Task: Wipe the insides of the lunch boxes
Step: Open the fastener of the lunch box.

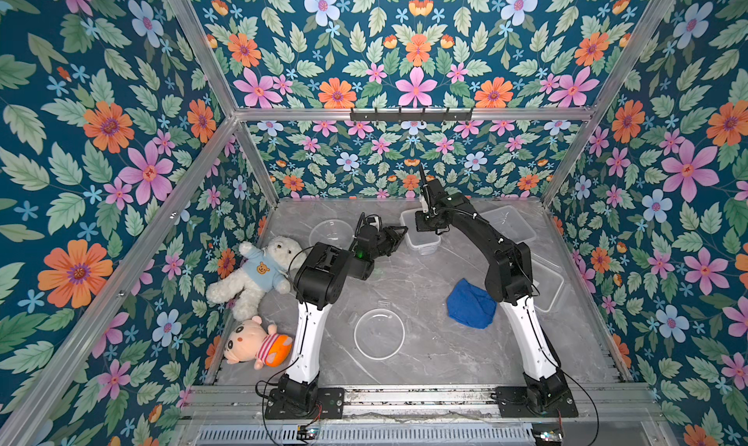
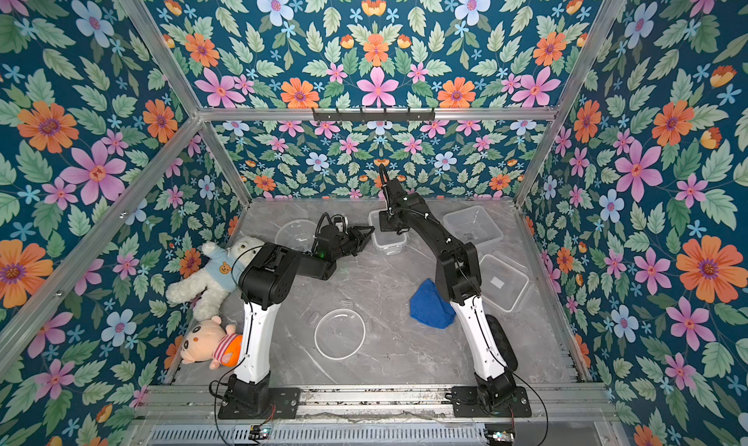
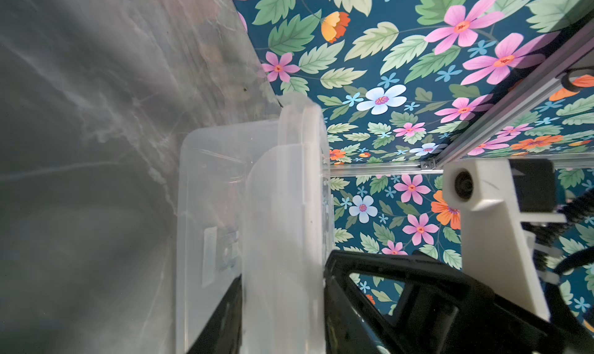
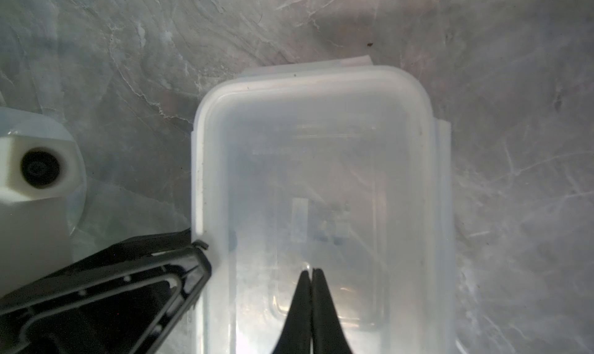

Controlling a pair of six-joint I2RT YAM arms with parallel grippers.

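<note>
Right end effector [image 4: 311, 272] clenched tight, tips pressed together with nothing between them, poised right over the small rectangular lunch box [image 4: 321, 175]. Left end effector [image 1: 400, 234] straddles that box's left wall; whether it's pinching, can't tell. The box sits base down at the back-centre of the counter [image 1: 425, 355], long axis running back wall to front. Round lunch box [image 1: 332, 231] on its left, large square lunch box [image 1: 508, 221] on its right, blue cloth [image 1: 471, 304] well apart, nearer the front.

Teal flower-print walls [image 1: 413, 39] around a grey marble-patterned worktop [image 1: 425, 355]
Silver aluminium bars [image 1: 283, 114] frame them; a black hook rail [image 1: 411, 117] above the far edge.
</note>
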